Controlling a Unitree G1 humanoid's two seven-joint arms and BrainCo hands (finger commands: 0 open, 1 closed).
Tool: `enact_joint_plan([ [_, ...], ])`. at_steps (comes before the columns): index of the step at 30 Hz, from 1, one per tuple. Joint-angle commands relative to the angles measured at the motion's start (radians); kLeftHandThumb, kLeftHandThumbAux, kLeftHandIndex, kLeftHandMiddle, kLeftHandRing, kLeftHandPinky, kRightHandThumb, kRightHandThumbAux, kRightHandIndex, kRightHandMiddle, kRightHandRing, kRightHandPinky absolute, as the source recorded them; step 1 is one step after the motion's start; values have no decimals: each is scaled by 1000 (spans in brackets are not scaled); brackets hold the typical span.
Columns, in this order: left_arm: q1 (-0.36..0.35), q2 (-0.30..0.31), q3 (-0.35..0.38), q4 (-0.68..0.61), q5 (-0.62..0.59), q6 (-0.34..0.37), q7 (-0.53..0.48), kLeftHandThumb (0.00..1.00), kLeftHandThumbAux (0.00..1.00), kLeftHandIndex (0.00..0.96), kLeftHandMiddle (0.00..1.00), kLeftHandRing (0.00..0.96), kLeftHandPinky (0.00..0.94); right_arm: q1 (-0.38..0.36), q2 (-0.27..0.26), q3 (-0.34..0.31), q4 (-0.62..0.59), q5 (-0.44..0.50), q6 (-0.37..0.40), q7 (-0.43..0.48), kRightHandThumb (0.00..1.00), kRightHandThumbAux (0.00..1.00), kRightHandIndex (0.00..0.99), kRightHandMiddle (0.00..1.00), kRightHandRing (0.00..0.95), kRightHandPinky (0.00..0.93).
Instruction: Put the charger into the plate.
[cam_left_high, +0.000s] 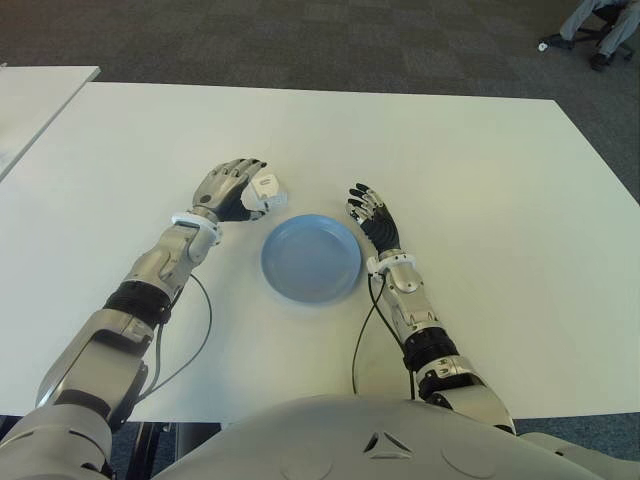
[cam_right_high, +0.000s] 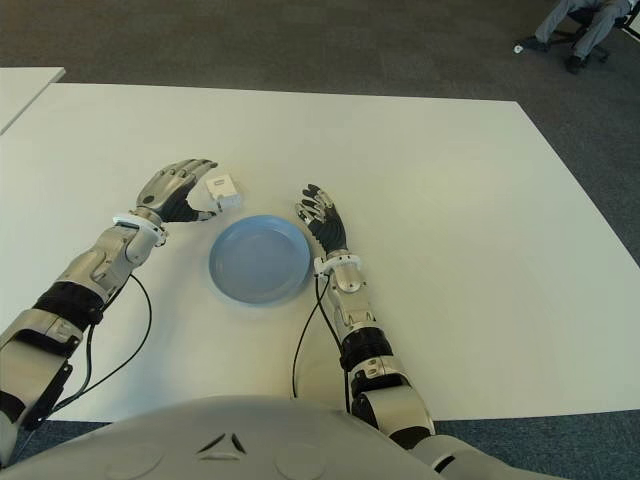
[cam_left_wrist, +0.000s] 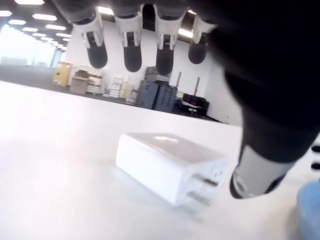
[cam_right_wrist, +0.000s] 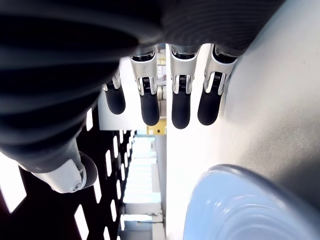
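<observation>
Just left of the blue plate (cam_left_high: 311, 258), toward the middle of the white tabletop (cam_left_high: 480, 180), the left hand (cam_left_high: 232, 187) is cupped over the white charger (cam_left_high: 267, 186) with its fingers spread. In the left wrist view four fingertips (cam_left_wrist: 132, 55) hang above the block and the thumb comes down beside its pronged end, but nothing is pinching it. The charger lies flat on the table, just outside the plate's rim on the far-left side, and the plate holds nothing.

To close this grasp well, the thumb and fingers should probably meet on the two long flat sides of the body, clear of the metal prongs (cam_left_wrist: 202, 192), so the block neither pivots nor skids on the smooth surface. A light lift should be enough to clear the low rim, then a short carry right to set it down near the plate's centre.

The left forearm runs diagonally up from the near-left edge, palm down, wrist level. The right hand (cam_left_high: 372, 217) shows just right of the plate, fingers straight and relaxed, holding nothing, forearm reaching back toward the near edge.
</observation>
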Motion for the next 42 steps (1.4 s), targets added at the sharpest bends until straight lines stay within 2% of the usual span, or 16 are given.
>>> enact_joint_plan([
  [1, -36, 17, -72, 76, 83, -50, 73, 74, 771, 33, 73, 68, 91, 20, 48, -1, 28, 13, 23, 0, 0, 613, 126, 197, 186, 195],
  [9, -104, -1, -163, 203, 174, -67, 169, 67, 762, 22, 69, 62, 93, 22, 45, 4, 9, 20, 35, 9, 0, 593, 123, 184, 171, 170],
  [15, -163, -69, -259, 425, 231, -29, 247, 45, 744, 9, 72, 67, 105, 26, 46, 11, -2, 14, 41, 5, 0, 576, 116, 178, 168, 169],
  [19, -182, -103, -287, 522, 222, -3, 243, 32, 737, 1, 66, 63, 97, 32, 47, 18, -15, 10, 45, 2, 0, 571, 112, 177, 168, 170],
  [29, -190, -134, -304, 582, 177, 35, 185, 11, 736, 0, 45, 47, 85, 57, 43, 30, -52, 9, 50, 6, 0, 564, 104, 172, 160, 161],
  [42, -185, -131, -324, 587, 144, 27, 154, 0, 717, 0, 40, 46, 91, 71, 43, 28, -71, 16, 40, 6, 0, 574, 112, 183, 171, 182],
])
